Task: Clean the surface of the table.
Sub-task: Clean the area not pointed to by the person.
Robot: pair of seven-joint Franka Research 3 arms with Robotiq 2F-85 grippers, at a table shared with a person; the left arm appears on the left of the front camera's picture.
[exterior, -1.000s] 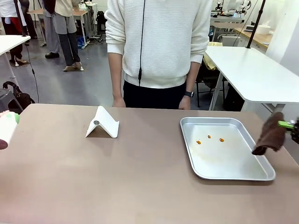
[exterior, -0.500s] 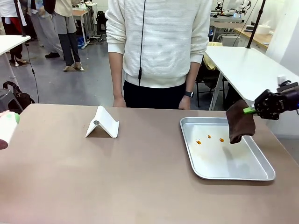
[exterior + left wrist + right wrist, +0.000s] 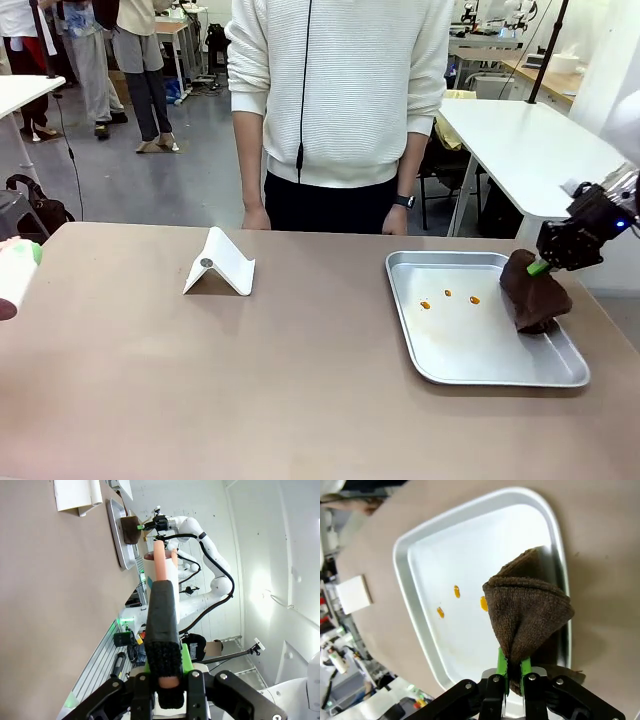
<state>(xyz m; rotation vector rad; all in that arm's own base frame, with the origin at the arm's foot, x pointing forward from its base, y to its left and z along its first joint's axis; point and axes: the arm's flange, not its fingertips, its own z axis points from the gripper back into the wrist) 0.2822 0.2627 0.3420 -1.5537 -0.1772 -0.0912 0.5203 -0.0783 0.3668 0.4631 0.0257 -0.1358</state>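
Observation:
The brown-taupe table (image 3: 250,390) spreads across the front view. On its right part lies a silver metal tray (image 3: 470,375) with three small orange spots (image 3: 447,297). My right gripper (image 3: 541,267) is shut on a dark brown cloth (image 3: 535,297), which rests bunched on the tray's right side. In the right wrist view the cloth (image 3: 527,612) hangs from the gripper (image 3: 512,667) just right of the spots (image 3: 456,591). At the table's left edge my left gripper (image 3: 161,585) is shut on a white bottle-like object (image 3: 15,272).
A white folded stand (image 3: 220,263) sits on the table's far left-centre. A person in a white sweater (image 3: 335,90) stands at the far edge, hands down behind it. A glossy white table (image 3: 540,150) stands behind on the right.
My right gripper carried the cloth from beyond the table's right edge in over the tray, then lowered it onto the tray's right side. The left arm has not moved.

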